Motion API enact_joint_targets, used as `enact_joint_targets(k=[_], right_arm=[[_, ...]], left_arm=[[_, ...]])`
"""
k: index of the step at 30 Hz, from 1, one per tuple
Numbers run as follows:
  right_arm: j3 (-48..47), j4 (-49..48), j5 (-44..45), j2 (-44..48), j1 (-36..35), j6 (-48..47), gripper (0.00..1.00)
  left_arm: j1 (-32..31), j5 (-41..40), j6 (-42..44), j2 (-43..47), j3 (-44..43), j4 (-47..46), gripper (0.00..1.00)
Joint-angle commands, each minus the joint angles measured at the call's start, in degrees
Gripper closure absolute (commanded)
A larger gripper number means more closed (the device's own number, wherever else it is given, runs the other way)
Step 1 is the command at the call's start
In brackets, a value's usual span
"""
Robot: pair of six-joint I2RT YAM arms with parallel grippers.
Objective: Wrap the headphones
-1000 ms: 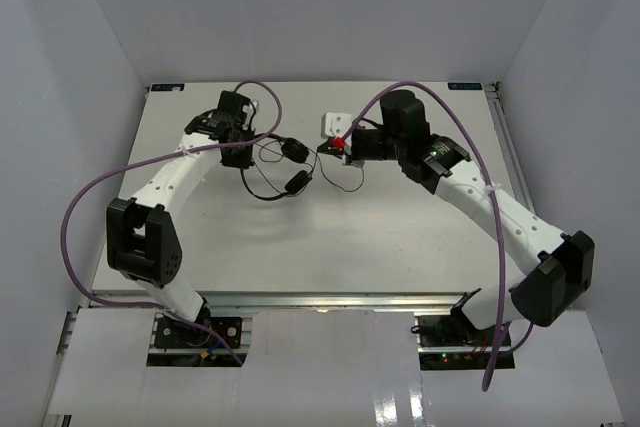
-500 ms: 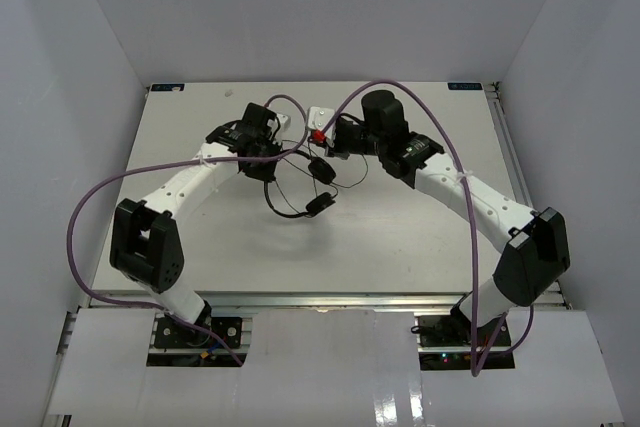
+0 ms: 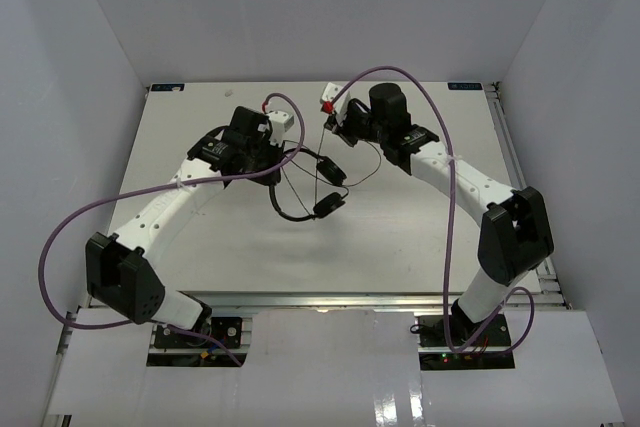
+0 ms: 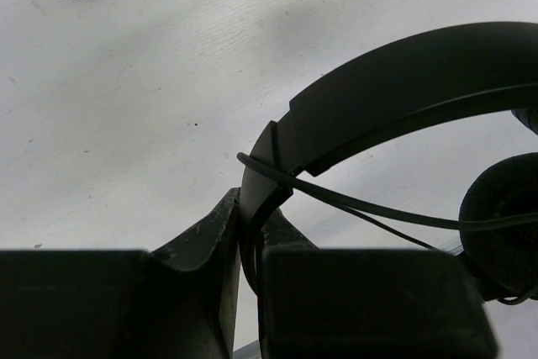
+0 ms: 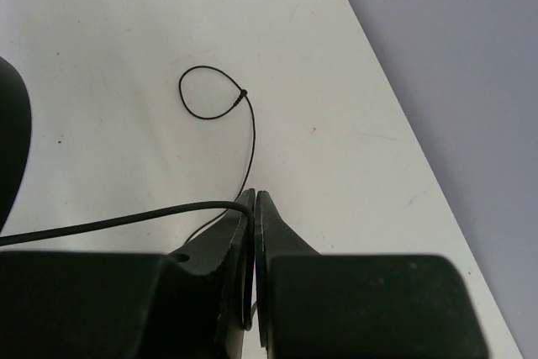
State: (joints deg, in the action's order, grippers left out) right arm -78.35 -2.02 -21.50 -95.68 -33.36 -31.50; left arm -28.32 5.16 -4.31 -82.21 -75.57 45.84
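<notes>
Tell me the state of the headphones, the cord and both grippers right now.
headphones: clamped by the headband in the left gripper.
cord: pinched in the right gripper, one strand crossing the headband, the rest loose.
left gripper: shut on the headphones.
right gripper: shut on the cord.

My claw [image 5: 254,208] is pinched tight on the thin black cord [image 5: 202,203], which trails off left. Ahead, it curls into a small loop in the air above the white table [image 5: 126,39].
</notes>
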Motion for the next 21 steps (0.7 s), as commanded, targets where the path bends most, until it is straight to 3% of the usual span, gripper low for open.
enact_joint_targets(k=[1,7,11,13,21], right_arm=[[-2.78,-3.59,-4.78,-1.63,1.56,5.98,0.92],[-0.93,-4.4,-22.66,-5.0,3.63,13.66,0.92],[2.13,-11.41,-35.16,-7.87,3.91,24.33,0.91],[4.46,-22.71,-40.69,-8.96,3.73,32.49,0.9],[8.75,-61.89,-47.27,-18.44,1.1,69.85,0.84]], left_arm=[[-0.84,4.68,0.13,3.83,-1.03,-0.22,1.0],[-0.94,7.03,-1.97,4.72,-4.32,-0.22,1.0],[-0.94,7.58,-4.66,4.26,-8.9,0.03,1.0],[-0.87,7.33,-6.04,3.66,-12.17,0.47,1.0],[-0.94,5.3,-11.2,1.12,-23.13,5.72,1.0]])
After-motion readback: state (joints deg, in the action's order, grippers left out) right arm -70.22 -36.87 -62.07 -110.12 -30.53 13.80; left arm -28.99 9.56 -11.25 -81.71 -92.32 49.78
